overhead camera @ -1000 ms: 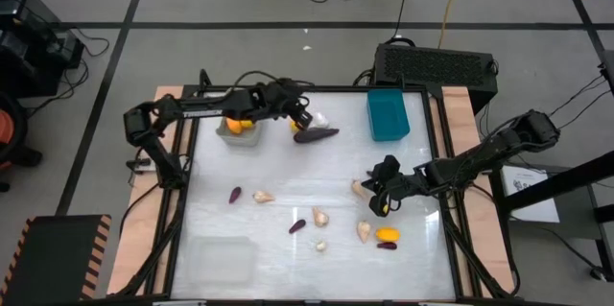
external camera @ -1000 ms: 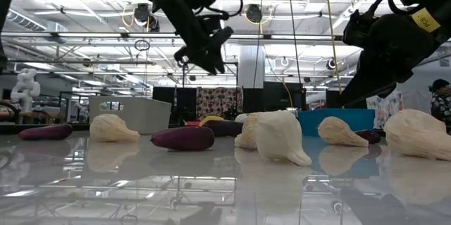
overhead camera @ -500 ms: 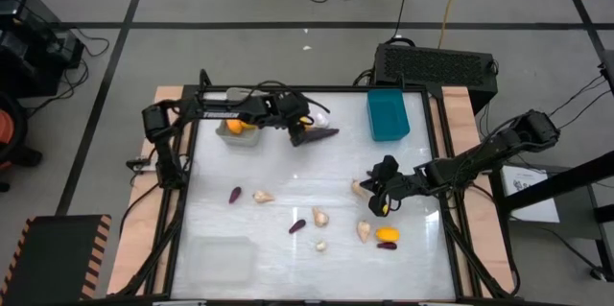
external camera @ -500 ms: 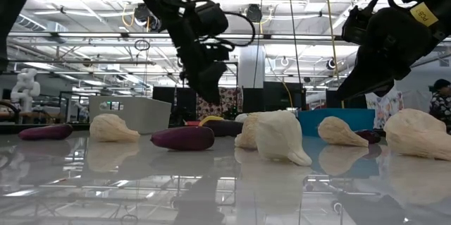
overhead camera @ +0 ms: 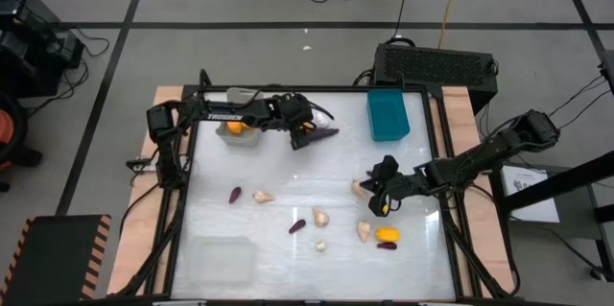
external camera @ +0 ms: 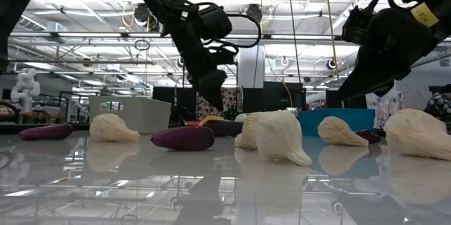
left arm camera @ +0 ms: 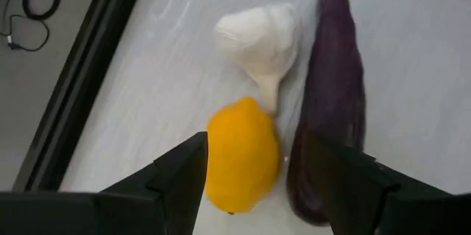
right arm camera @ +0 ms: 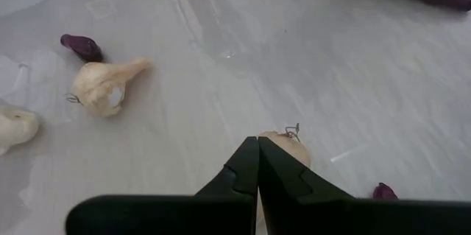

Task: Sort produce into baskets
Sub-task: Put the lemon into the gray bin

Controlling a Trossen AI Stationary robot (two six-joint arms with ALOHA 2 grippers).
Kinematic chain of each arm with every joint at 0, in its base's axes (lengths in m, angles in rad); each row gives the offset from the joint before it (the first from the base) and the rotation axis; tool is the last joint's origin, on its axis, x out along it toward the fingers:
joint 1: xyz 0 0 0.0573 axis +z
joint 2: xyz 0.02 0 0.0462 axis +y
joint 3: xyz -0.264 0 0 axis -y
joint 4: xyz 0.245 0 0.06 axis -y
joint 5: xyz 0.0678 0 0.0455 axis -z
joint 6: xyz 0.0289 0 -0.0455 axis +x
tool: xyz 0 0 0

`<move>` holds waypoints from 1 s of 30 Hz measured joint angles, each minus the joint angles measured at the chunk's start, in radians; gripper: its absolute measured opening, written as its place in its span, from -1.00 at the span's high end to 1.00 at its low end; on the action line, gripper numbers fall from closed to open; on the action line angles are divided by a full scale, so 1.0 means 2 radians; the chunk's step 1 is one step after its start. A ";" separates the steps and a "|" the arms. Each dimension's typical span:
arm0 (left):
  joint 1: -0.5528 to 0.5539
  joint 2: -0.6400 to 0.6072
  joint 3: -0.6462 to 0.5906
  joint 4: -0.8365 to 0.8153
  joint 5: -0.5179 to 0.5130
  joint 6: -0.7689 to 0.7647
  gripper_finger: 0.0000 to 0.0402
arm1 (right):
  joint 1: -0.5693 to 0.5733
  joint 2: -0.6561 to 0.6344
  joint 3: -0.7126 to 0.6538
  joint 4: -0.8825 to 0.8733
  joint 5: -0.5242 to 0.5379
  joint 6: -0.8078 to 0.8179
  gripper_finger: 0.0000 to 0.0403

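My left gripper point(overhead camera: 302, 129) is open and hangs over an orange-yellow fruit point(left arm camera: 241, 154); its fingers stand on either side of the fruit and of the near end of the large purple eggplant point(left arm camera: 331, 117), clear of both. A garlic bulb point(left arm camera: 261, 40) lies just beyond. The grey basket point(overhead camera: 240, 133) beside it holds orange fruits. My right gripper point(overhead camera: 381, 197) is shut and hovers above a garlic bulb point(right arm camera: 288, 145) mid-right. The teal basket point(overhead camera: 389, 114) stands far right, the clear basket point(overhead camera: 223, 258) near left.
Garlic bulbs point(overhead camera: 319, 217), small purple pieces point(overhead camera: 235, 194) and an orange fruit point(overhead camera: 387, 234) lie scattered over the table's middle and near right. A large black box point(overhead camera: 436, 64) stands beyond the far edge. In the low view a purple piece point(external camera: 183, 138) and a garlic bulb point(external camera: 282, 137) lie close.
My left gripper has come down and a little toward the near edge, over the orange fruit and the large eggplant, staying open. The arm's elbow has swung toward the table's right. My right gripper has kept still.
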 joint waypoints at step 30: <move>-0.003 0.013 0.000 -0.040 0.008 0.044 -0.17 | 0.026 0.000 0.000 0.009 0.001 0.019 1.00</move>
